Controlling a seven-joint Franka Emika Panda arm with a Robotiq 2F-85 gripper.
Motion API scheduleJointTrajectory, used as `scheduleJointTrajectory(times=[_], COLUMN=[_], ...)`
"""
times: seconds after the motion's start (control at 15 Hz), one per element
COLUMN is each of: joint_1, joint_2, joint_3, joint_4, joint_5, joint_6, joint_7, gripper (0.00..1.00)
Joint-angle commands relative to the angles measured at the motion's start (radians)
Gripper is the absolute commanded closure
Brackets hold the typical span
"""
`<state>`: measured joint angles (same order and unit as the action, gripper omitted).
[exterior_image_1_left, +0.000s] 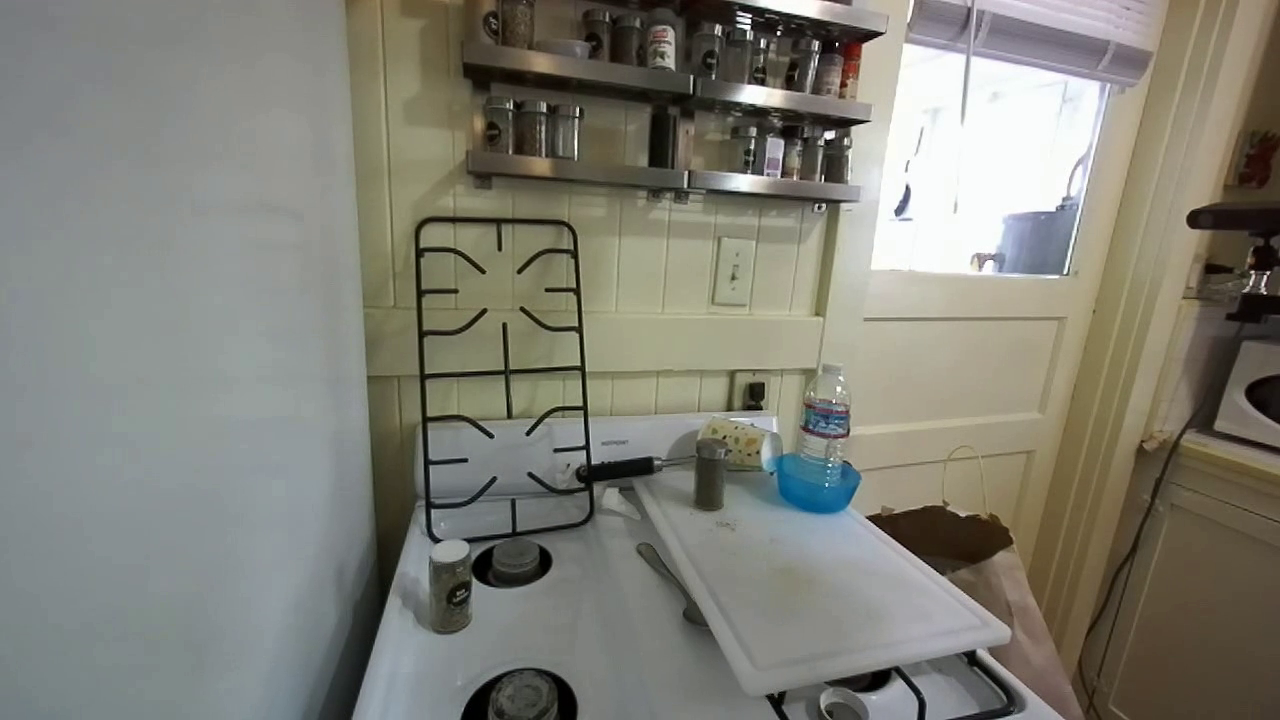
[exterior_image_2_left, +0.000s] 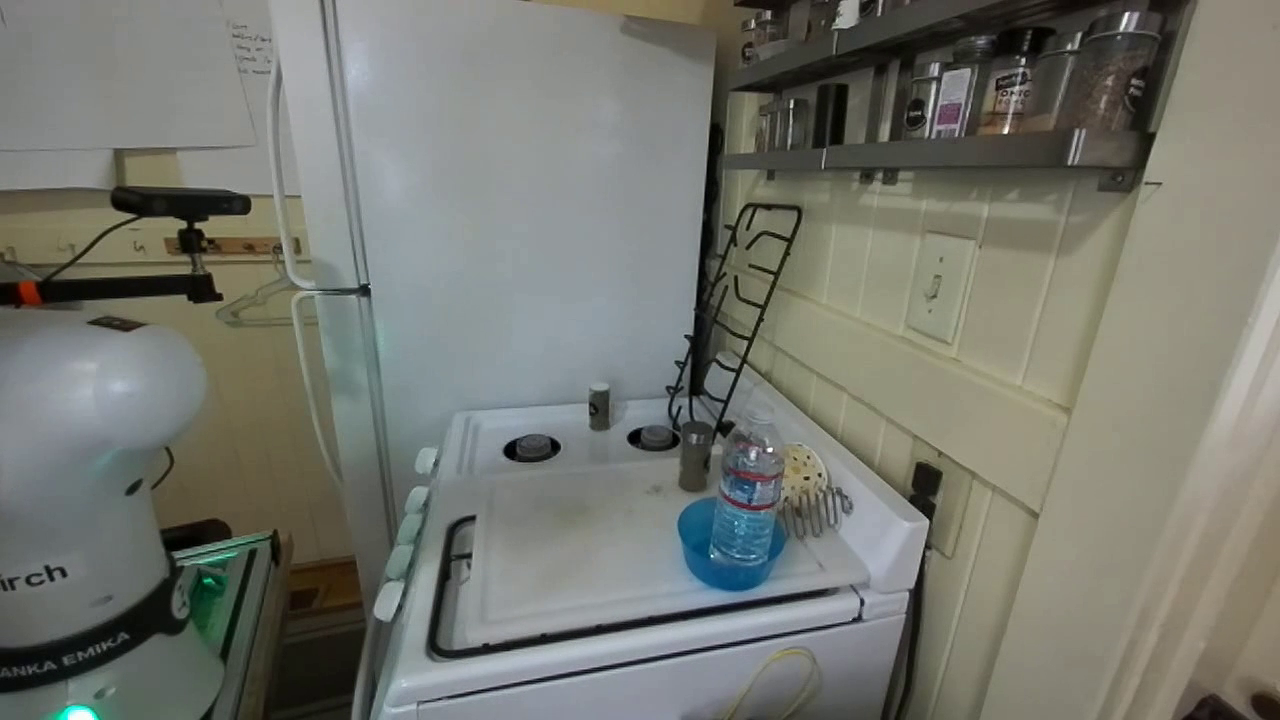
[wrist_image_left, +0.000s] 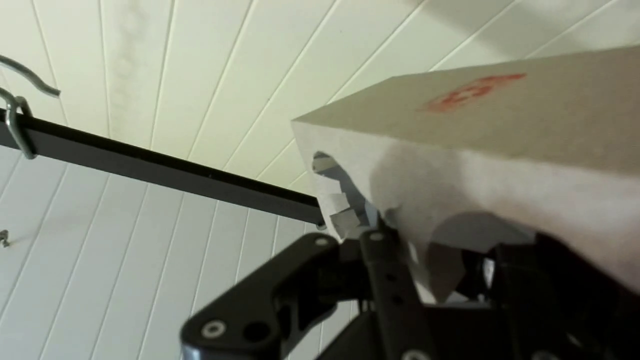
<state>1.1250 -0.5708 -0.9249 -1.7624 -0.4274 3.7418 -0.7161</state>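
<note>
In the wrist view, what looks like a pale box (wrist_image_left: 480, 170) with a blurred red mark (wrist_image_left: 472, 92) on its upper face fills the right side. The hand (wrist_image_left: 440, 250) is at the bottom, pointing up the picture; the box lies straight ahead of it and extends off to the right. Its long edge starts at a sharp corner, above and left of the fingers (wrist_image_left: 392, 290), and runs out of frame, crossing the hand's pointing line. A ragged opening (wrist_image_left: 350, 192) at its left end sits just beyond the nearer finger. Whether the hand is wide, narrow or gripping the box, I cannot tell. Further left, a metal hook (wrist_image_left: 17, 132) loops over a dark bar (wrist_image_left: 165, 172). An exterior view shows the only arm (exterior_image_2_left: 80, 480) near a fridge (exterior_image_2_left: 520, 220); neither exterior view shows the hand.
</note>
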Motion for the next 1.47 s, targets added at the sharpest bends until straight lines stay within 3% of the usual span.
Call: scheduleJointTrajectory(times=[0.0,0.4,0.8,0.87,1.4], joint_1=[0.035,0.153,0.29,0.243,0.36], joint_2=[-0.001,0.024,0.029,0.004,-0.102], joint_3=[-0.012,-0.111,-0.22,-0.175,-0.155], joint_4=[0.045,0.244,0.403,0.329,0.363], joint_5=[0.05,0.176,0.166,0.153,0.094], joint_6=[-0.009,-0.045,-0.216,-0.165,-0.176], joint_7=[0.032,0.073,0.041,0.047,0.055], gripper=[0.99,0.99,0.99,0.96,0.99])
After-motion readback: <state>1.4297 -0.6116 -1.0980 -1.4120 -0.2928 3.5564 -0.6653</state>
